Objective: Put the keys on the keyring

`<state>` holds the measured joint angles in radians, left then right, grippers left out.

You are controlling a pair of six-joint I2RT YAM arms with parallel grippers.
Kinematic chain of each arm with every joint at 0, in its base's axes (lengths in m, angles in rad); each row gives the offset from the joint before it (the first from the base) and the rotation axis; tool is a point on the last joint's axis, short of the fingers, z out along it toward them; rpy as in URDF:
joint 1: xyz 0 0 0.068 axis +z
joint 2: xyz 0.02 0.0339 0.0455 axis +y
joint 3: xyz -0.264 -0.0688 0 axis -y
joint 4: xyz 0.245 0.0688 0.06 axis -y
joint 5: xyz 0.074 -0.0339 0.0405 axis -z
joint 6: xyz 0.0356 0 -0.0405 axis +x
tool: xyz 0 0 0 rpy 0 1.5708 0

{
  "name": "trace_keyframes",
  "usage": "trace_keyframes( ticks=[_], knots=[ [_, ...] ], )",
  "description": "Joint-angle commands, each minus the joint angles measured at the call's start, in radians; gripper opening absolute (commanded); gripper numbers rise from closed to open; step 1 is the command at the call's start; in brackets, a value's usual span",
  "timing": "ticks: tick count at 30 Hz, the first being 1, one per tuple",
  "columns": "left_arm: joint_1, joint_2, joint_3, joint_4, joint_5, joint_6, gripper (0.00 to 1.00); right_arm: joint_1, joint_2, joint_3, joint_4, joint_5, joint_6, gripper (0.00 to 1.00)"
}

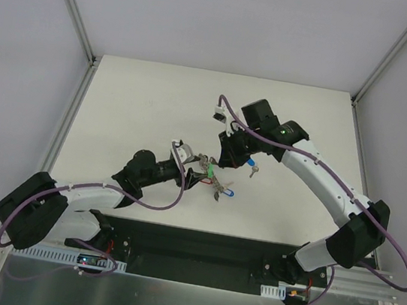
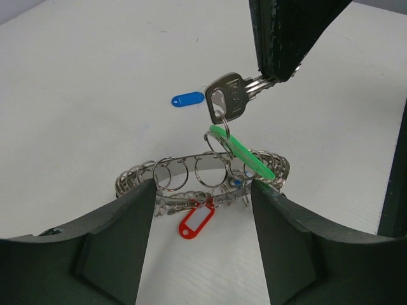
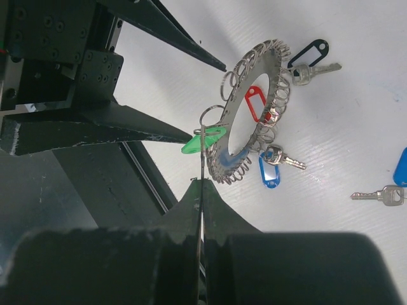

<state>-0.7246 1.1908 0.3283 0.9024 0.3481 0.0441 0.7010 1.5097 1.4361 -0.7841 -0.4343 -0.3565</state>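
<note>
The keyring [image 2: 191, 166], a wide silvery band edged with small loops, lies between my two grippers [image 1: 212, 175] [image 3: 254, 101]. A silver key [image 2: 226, 95] hangs just above its rim with my right gripper [image 2: 280, 71] [image 3: 202, 181] shut on it; its green tag [image 2: 245, 154] [image 3: 203, 141] drapes over that rim. My left gripper [image 2: 203, 190] [image 1: 193, 169] stands open, its fingers either side of the keyring's near rim; whether they touch it does not show. A loose key [image 3: 375, 196] with a blue tag [image 2: 187, 99] [image 1: 251, 164] lies on the table beyond.
Keys with a red tag [image 2: 196, 221], a black tag [image 3: 308, 54] and another blue tag [image 3: 270, 175] [image 1: 228, 194] sit at the keyring. The white tabletop [image 1: 149, 107] stretches around, with a black base strip [image 1: 198, 246] along its near edge.
</note>
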Motion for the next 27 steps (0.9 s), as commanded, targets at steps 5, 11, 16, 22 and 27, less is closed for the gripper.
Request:
trace_keyframes(
  ticks=[5, 11, 16, 22, 27],
  knots=[
    [-0.027, 0.061, 0.002, 0.184, -0.072, 0.039, 0.58, -0.006, -0.054, 0.011, -0.009, -0.04, 0.007, 0.01],
    [-0.045, 0.089, 0.02, 0.216, -0.084, 0.03, 0.58, -0.006, -0.055, 0.0, -0.009, -0.047, 0.008, 0.01],
    [-0.061, 0.098, 0.037, 0.225, -0.112, 0.027, 0.58, -0.006, -0.057, -0.006, -0.006, -0.06, 0.01, 0.01],
    [-0.072, 0.112, 0.057, 0.23, -0.136, 0.016, 0.49, -0.006, -0.066, -0.022, 0.003, -0.069, 0.011, 0.01],
    [-0.073, 0.119, 0.06, 0.228, -0.149, 0.01, 0.4, -0.006, -0.071, -0.028, 0.006, -0.066, 0.008, 0.01]
  ],
)
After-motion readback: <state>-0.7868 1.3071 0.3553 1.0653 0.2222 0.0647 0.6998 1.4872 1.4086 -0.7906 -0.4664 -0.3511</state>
